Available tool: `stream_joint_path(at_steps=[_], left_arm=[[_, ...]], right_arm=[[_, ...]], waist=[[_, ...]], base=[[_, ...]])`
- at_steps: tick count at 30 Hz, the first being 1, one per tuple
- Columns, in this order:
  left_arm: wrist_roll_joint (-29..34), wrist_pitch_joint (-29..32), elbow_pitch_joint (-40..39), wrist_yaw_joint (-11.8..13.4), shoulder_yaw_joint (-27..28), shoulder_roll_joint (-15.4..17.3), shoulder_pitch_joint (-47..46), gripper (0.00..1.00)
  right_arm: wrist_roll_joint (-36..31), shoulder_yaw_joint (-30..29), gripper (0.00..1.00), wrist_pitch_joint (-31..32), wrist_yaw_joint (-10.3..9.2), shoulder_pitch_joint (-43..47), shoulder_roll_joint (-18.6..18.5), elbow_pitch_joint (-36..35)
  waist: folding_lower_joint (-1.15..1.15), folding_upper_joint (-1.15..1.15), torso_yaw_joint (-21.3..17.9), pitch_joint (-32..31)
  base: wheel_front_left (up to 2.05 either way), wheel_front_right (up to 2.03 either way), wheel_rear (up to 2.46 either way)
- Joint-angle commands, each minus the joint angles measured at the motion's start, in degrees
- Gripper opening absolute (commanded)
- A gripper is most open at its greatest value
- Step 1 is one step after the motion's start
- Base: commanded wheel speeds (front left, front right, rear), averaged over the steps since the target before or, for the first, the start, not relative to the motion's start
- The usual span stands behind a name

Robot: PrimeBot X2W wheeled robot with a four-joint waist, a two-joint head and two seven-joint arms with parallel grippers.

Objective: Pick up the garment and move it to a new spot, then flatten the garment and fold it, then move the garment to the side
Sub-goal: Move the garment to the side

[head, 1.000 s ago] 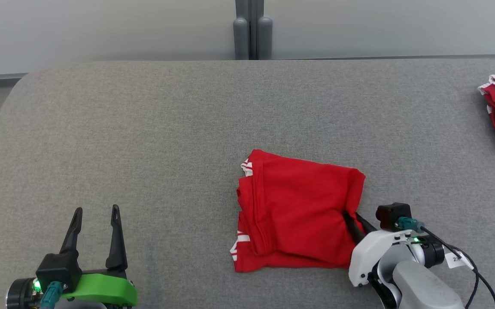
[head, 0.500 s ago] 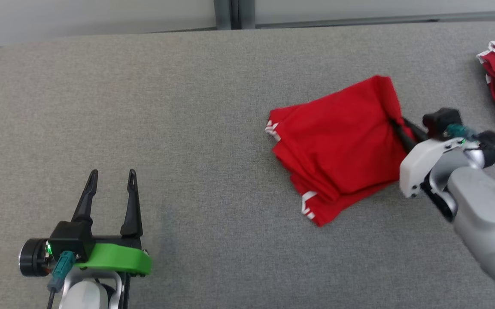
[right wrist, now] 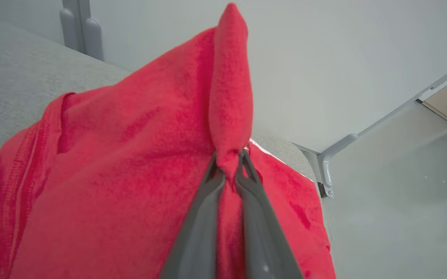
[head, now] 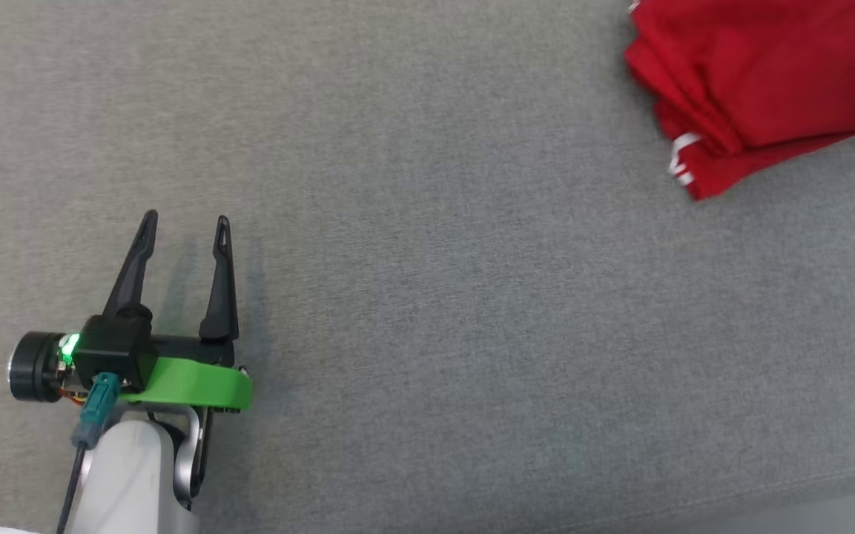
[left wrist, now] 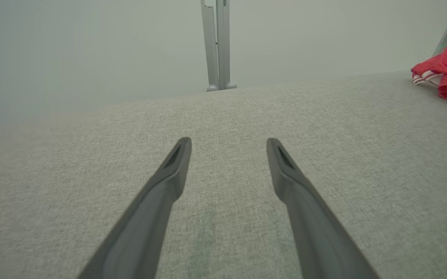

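- The grey fabric-covered counter [head: 412,311] is mostly bare. The folded red garment [head: 761,81] lies at its far right, well apart from the left tool [head: 185,218], so the right arm is plainly the nearer one.
- The right tool [right wrist: 229,159] is pressed together on a bunched ridge of the garment's cloth. By my judgement, what is left is to set it down at the side and let go.
- The left tool is spread, holds nothing, and sits low over the counter.
- The right wrist view shows the pinch itself. The left wrist view shows the garment's lower edge seemingly resting on the counter.
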Motion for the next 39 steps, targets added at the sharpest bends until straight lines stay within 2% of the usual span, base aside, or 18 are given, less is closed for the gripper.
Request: stream_joint_path(at_steps=[1,4,10,17,21,22,23,24,25,26,34,39], left_arm=[[0.5,0.0,-0.6,-0.4,0.0,0.7,-1.3,1.00],[1.2,0.0,-1.0,-0.5,-0.5,1.3,-1.9,1.00],[1.8,0.0,-2.6,-0.8,-1.1,2.1,-3.0,1.00],[2.0,0.1,-3.7,-0.9,-2.2,2.5,-3.4,1.00],[2.0,0.1,-4.3,-0.9,-2.4,2.7,-3.5,1.00],[2.0,0.1,-4.4,-0.9,-2.5,2.8,-3.6,1.00],[1.9,0.1,-4.4,-0.8,-2.5,2.8,-3.6,1.00],[2.0,0.1,-4.5,-0.7,-2.5,2.8,-3.6,1.00],[2.0,0.1,-4.5,-0.7,-2.6,2.7,-3.7,1.00],[2.0,0.1,-4.6,-0.6,-2.6,2.7,-3.7,1.00],[0.9,0.1,-4.5,-0.2,-1.9,2.7,-2.7,1.00],[0.1,0.0,-4.0,0.2,-1.3,2.0,-1.0,1.00]], right_arm=[[0.9,0.2,0.00,0.1,-0.14,-1.7,-1.0,-0.4],[2.4,0.3,0.00,0.6,-0.14,-4.4,-4.4,0.0],[4.4,0.8,0.00,2.7,-0.15,-9.6,-8.8,1.6],[5.2,3.5,0.00,4.8,-0.15,-13.7,-11.7,5.2],[5.6,4.7,0.00,4.4,-0.15,-15.6,-12.0,8.2],[5.7,4.9,0.13,4.6,-0.15,-16.0,-11.6,9.3],[5.7,5.2,0.16,4.8,-0.14,-16.2,-11.3,10.2],[5.1,5.4,0.45,4.4,-0.15,-16.7,-11.1,11.1],[4.6,5.6,0.79,3.9,-0.15,-17.3,-11.1,11.9],[4.4,5.7,1.00,3.5,-0.15,-17.7,-10.7,12.9],[2.4,6.7,1.00,-2.3,-0.14,-19.3,-7.9,17.8],[1.9,6.5,1.00,-6.1,-0.14,-18.7,-5.3,17.3]], waist=[[-0.01,0.00,-5.3,5.5],[-0.01,0.00,-5.9,7.0],[-0.01,0.00,-6.2,9.2],[-0.01,0.00,-5.4,10.9],[-0.01,0.00,-5.1,11.5],[-0.01,0.00,-4.9,11.7],[-0.01,0.00,-4.9,11.8],[-0.01,0.00,-4.8,11.9],[-0.01,0.00,-4.7,11.9],[-0.01,0.00,-4.5,11.9],[-0.01,0.00,-4.1,9.7],[-0.01,0.00,-3.5,5.4]], base=[[0.00,0.00,0.00],[0.00,0.00,0.00],[0.00,0.00,0.00],[0.00,0.00,0.00],[0.00,0.00,0.00],[0.00,0.00,0.00],[0.00,0.00,0.00],[0.00,0.00,0.00],[0.00,0.00,0.00],[0.00,0.00,0.00],[0.00,0.00,0.00],[0.00,0.00,0.00]])
